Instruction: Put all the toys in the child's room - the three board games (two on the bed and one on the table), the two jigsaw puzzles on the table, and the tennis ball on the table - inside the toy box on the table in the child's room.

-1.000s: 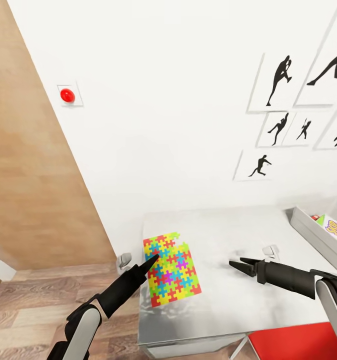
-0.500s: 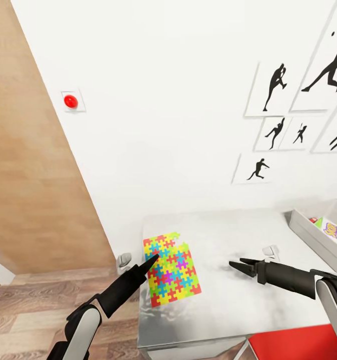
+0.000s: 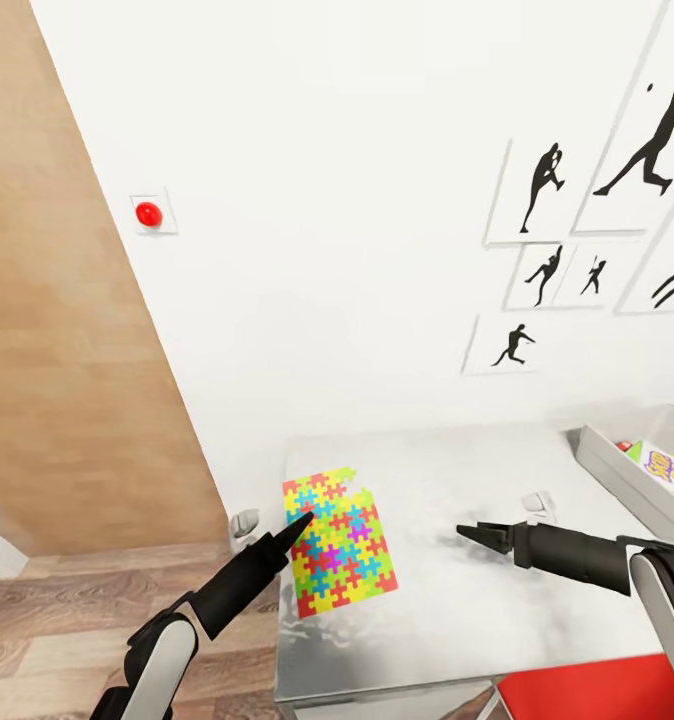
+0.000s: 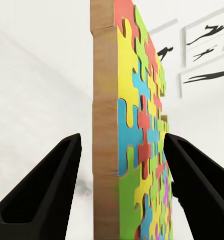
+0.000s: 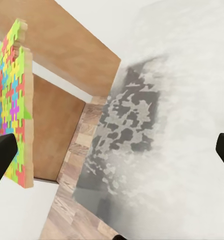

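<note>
- What changes here?
- Not much on the table. Our head camera turns a little, so the round red button on the white wall (image 3: 149, 213) and the black sports pictures (image 3: 547, 185) slide over in our view. Our arms and the toy look the same as a moment ago.
- Where is the toy?
- The flat square jigsaw puzzle of yellow, pink, green and blue pieces (image 3: 339, 540) is up in the air in our left gripper, above the left end of the long pale grey table (image 3: 457, 600).
- Do we hold it?
- Yes. Our left gripper (image 3: 299, 522) is at the near edge of the puzzle. Its two black fingers stand apart, one on each side of the thin wooden edge.
- Is the puzzle flat on the table?
- No. We hold it up off the table.
- And the other arm?
- Our right gripper (image 3: 474, 535) hangs over the bare middle of the table. Its fingers are apart too, with nothing between them.
- Where does the puzzle go?
- Into the shallow light grey toy box (image 3: 617, 470) at the right end of the table, well apart from the puzzle. A bright printed board game (image 3: 672, 470) lies in it already.
- So what now?
- We think the left gripper needs to carry the puzzle to the toy box next.
</note>
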Motion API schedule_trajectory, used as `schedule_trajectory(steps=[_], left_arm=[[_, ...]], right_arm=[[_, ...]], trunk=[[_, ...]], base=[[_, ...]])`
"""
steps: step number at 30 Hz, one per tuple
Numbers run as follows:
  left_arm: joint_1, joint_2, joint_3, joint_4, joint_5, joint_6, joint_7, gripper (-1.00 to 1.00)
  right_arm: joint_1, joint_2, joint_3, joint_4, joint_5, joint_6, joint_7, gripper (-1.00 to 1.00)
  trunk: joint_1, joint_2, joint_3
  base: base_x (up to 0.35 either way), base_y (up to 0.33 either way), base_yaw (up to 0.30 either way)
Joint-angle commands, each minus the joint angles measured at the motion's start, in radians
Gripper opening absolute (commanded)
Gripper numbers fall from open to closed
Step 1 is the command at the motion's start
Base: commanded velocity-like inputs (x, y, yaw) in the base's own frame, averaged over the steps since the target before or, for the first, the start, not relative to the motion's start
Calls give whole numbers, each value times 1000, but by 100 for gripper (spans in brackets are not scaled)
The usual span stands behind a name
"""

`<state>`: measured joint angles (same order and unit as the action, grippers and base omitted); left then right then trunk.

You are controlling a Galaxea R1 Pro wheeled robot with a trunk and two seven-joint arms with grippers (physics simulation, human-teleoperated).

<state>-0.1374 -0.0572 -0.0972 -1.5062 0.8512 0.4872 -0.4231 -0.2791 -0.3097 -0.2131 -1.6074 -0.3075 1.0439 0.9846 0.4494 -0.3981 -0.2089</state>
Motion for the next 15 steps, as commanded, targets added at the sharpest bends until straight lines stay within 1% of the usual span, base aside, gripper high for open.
schedule_trajectory(steps=[1, 5, 8, 10, 11, 15], left_arm=[[-1, 0, 1, 0, 8, 8, 1, -100], [1, 4, 1, 8, 8, -9, 0, -100], [1, 7, 1, 19, 7, -25, -3, -100], [0, 14, 1, 33, 7, -38, -9, -100], [0, 14, 1, 33, 7, -38, -9, -100], [-5, 35, -1, 65, 7, -55, -49, -100]], right_arm=[[-1, 0, -1, 0, 4, 3, 6, 100], [-4, -3, 2, 0, 3, 3, 12, 100], [-4, -7, 3, 0, 3, 3, 31, 100], [-5, -13, 3, 0, 2, 3, 68, 100], [-5, -13, 3, 0, 2, 3, 68, 100], [-6, -36, 4, 1, 3, 3, 155, 100]], trunk=[[1, -2, 0], [1, -2, 6], [1, -2, 11], [1, -2, 15], [1, -2, 16], [1, -2, 23]], base=[[0, 0, 0], [0, 0, 0], [0, 0, 0], [0, 0, 0], [0, 0, 0], [0, 0, 0]])
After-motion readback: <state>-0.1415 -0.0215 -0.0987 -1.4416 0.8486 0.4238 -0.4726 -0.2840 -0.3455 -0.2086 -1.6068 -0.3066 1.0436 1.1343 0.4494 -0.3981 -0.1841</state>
